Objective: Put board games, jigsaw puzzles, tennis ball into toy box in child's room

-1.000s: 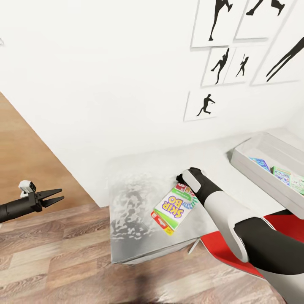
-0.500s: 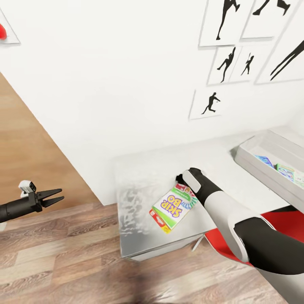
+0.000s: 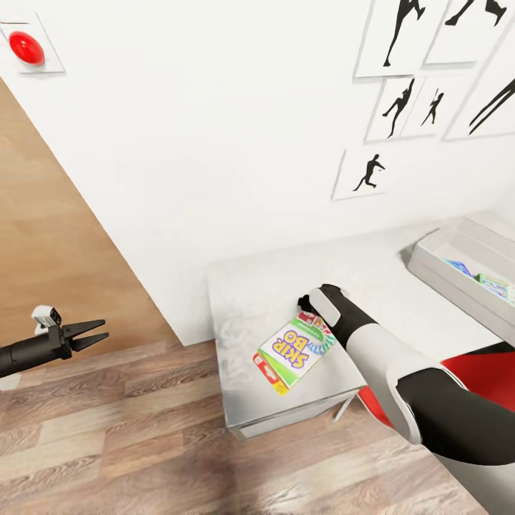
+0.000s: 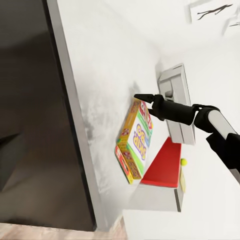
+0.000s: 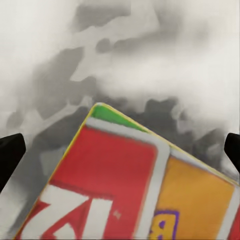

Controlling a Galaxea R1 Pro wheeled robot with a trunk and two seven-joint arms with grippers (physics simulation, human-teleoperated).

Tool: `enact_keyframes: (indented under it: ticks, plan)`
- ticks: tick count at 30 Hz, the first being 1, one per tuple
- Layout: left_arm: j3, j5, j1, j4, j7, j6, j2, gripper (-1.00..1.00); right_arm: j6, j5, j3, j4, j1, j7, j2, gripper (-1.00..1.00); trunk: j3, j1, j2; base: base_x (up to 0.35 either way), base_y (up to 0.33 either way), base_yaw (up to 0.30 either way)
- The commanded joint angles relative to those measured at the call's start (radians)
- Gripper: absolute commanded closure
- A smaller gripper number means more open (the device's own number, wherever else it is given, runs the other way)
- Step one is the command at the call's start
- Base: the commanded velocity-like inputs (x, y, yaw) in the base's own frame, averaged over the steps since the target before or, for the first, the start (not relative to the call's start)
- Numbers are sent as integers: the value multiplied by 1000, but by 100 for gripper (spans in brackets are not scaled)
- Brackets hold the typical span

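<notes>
My right gripper (image 3: 307,304) is shut on the top edge of a board game (image 3: 293,350), a flat box with a yellow, green and red cover. The box hangs tilted just above the grey table (image 3: 247,300), near its front. In the left wrist view the same board game (image 4: 134,142) dangles from the right gripper (image 4: 141,98). Its red and orange cover (image 5: 125,185) lies between the fingertips in the right wrist view. The grey toy box (image 3: 436,268) stands at the table's right end with colourful flat items inside. A tennis ball (image 4: 183,161) shows beyond the red chair. My left gripper (image 3: 105,330) is open over the floor.
A red chair (image 3: 476,365) stands at the table's front right, partly behind my right arm. The white wall carries black silhouette pictures (image 3: 368,175) and a red round light (image 3: 27,46). Wood-plank floor (image 3: 143,443) stretches in front of the table and to its left.
The whole picture has slid to the right, so the camera has moved. Both arms keep their places in view, and the board game stays in the right gripper.
</notes>
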Motion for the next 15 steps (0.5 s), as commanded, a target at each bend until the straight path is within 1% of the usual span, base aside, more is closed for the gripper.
enact_keyframes:
  ticks: [1,5,10,15]
  plan:
    - [0,2,-1,1,-2,9,0,-100,4,-9,8,-1,-1,-7,-1,-100,-2,0,-2,-185,154,0]
    - [0,2,-1,0,-2,9,0,-100,4,-9,9,-1,-1,-7,-1,-100,-2,0,-2,-144,196,0]
    - [0,2,-1,0,-2,9,1,-100,4,-9,9,-1,-2,-7,-1,-100,-2,0,-2,-71,76,0]
    - [0,2,-1,0,-2,9,1,-100,4,-9,9,-1,-2,-7,-1,-100,-2,0,-2,-177,116,0]
